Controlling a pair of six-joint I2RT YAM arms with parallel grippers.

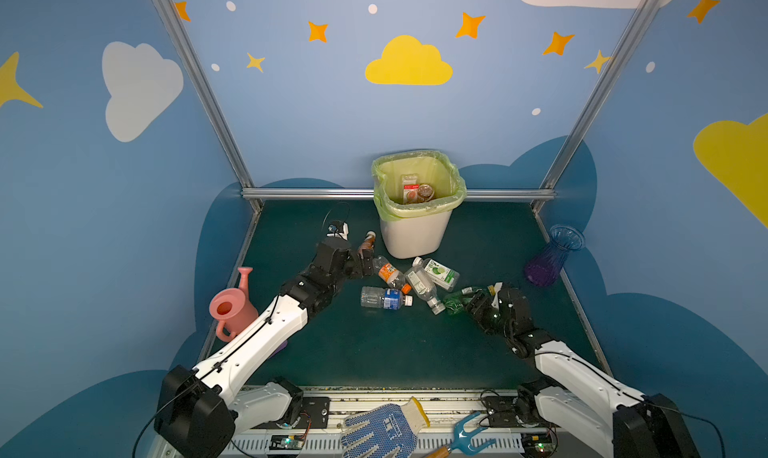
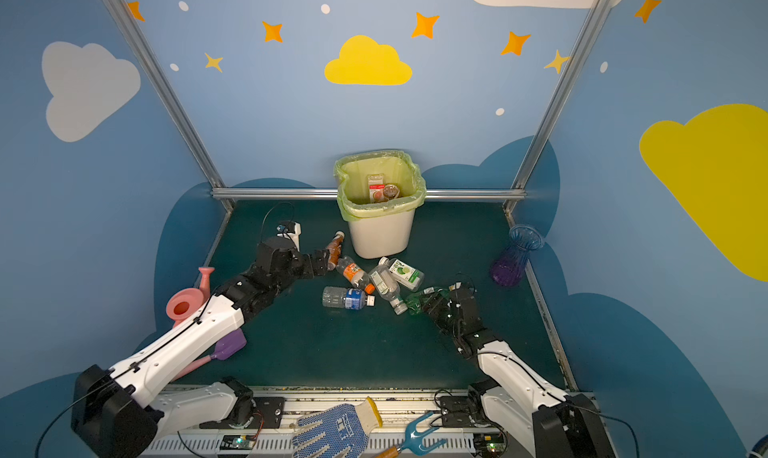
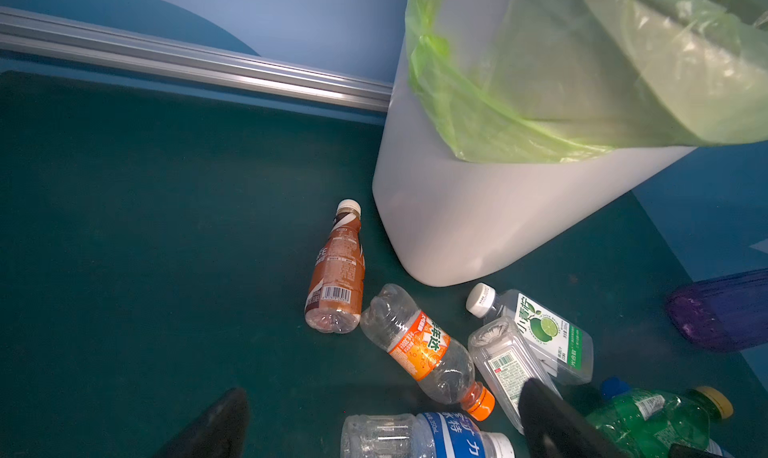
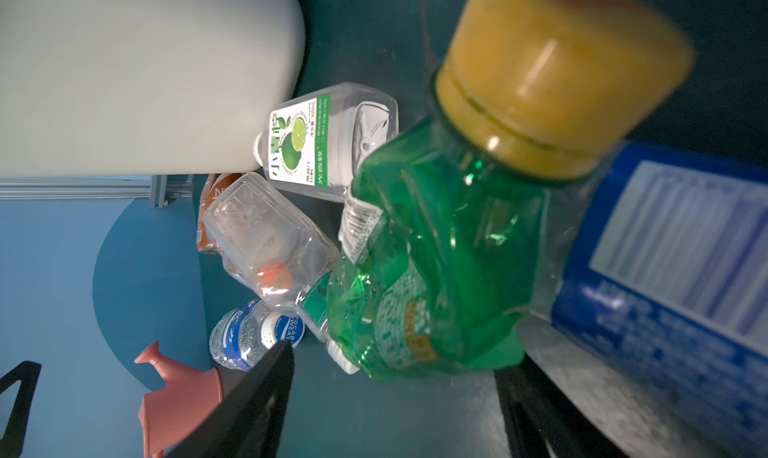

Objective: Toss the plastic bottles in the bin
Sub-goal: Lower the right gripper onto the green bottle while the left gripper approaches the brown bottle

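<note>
Nearest us, our right hand (image 4: 397,358) straddles the crumpled green bottle (image 4: 436,235) on the table (image 1: 374,352). Its fingers stand apart, with a gap on one side, likely set for a lift. Beyond, four clear bottles (image 1: 422,285) lie heaped. Our left hand (image 3: 384,389) hovers spread wide near the brown bottle (image 3: 336,277), probably its next pick. Farthest stands the bin (image 1: 415,235), with discarded bottles (image 1: 417,192) inside.

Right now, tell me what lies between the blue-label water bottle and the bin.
The clear orange-label bottle, lying on its side; the left wrist view shows it plainly, and both top views do too.
</note>
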